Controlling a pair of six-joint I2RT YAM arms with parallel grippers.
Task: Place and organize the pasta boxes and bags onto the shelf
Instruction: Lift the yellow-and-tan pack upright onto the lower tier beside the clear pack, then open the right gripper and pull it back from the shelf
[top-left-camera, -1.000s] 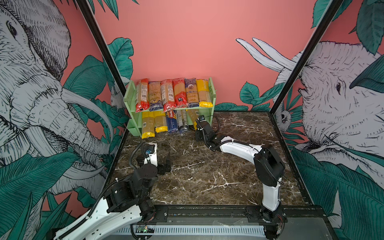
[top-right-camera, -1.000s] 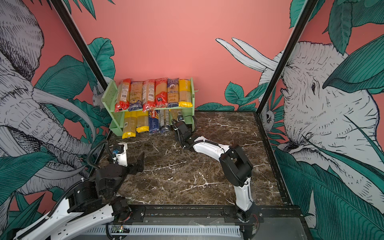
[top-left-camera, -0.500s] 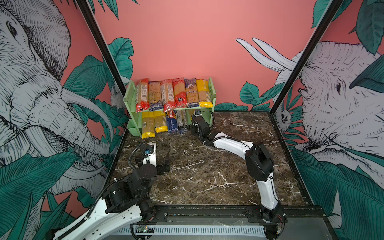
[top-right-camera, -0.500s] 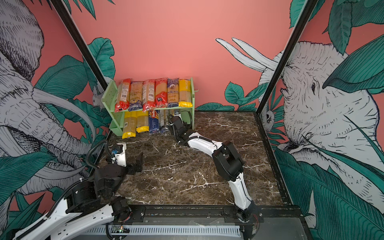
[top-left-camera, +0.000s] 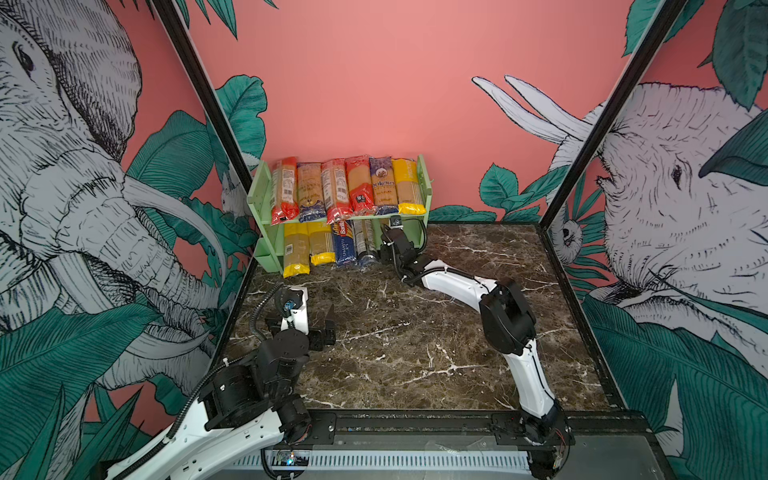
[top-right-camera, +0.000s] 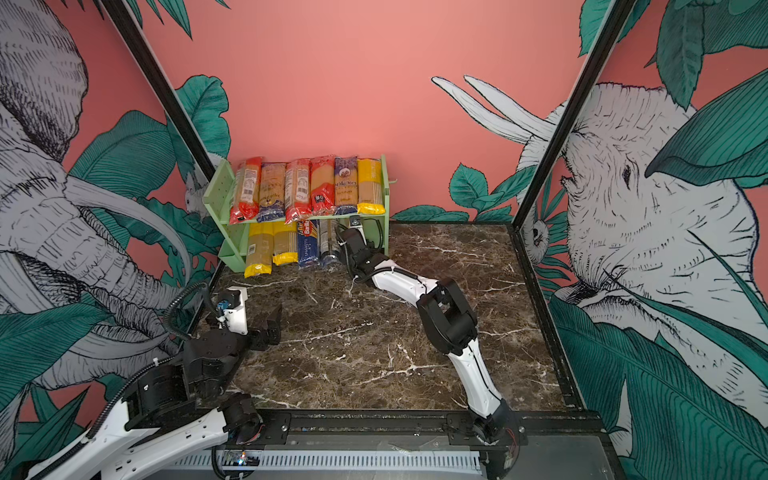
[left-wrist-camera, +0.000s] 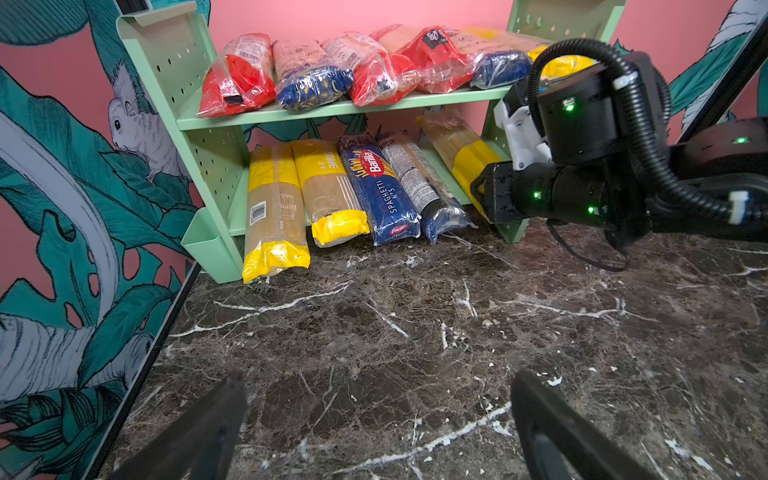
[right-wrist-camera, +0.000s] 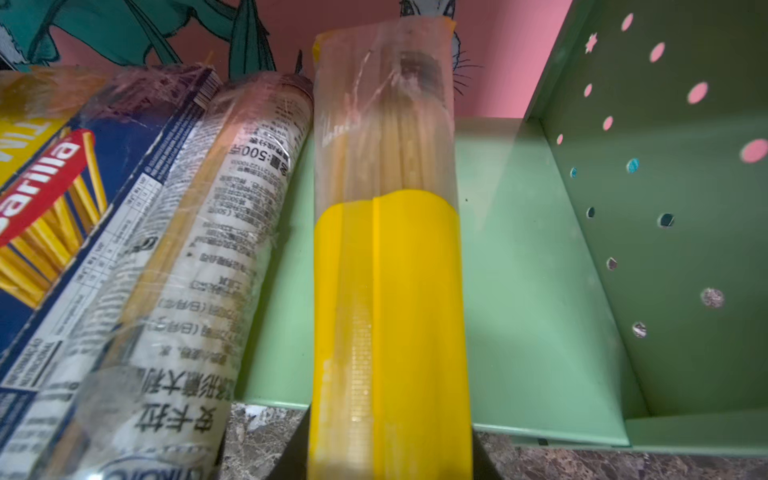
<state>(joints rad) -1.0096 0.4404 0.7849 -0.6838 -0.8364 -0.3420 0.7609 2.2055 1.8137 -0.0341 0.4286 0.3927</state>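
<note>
The mint-green shelf (top-left-camera: 259, 195) (top-right-camera: 218, 195) stands at the back left of the marble table. Several spaghetti packs (top-left-camera: 347, 187) lie side by side on its top board. On the lower board lie two yellow-ended packs (top-left-camera: 296, 249), the dark-blue Barilla pack (left-wrist-camera: 380, 191) and a clear pack with printed text (right-wrist-camera: 199, 270). My right gripper (top-left-camera: 388, 237) (right-wrist-camera: 390, 457) is shut on a yellow-ended pack (right-wrist-camera: 390, 291) that lies lengthwise on the lower board (right-wrist-camera: 519, 270), right of the text pack. My left gripper (left-wrist-camera: 378, 399) (top-left-camera: 316, 320) hangs open and empty over the front-left table.
A small green cup (left-wrist-camera: 208, 241) hangs on the shelf's left side panel. The shelf's right panel (right-wrist-camera: 665, 208) stands close to the held pack. Black frame posts (top-left-camera: 195, 91) and painted walls close in the table (top-left-camera: 415, 340) on three sides.
My right gripper has moved toward the shelf, sliding the yellow-ended pack deeper onto the lower board. The left arm has not moved.
</note>
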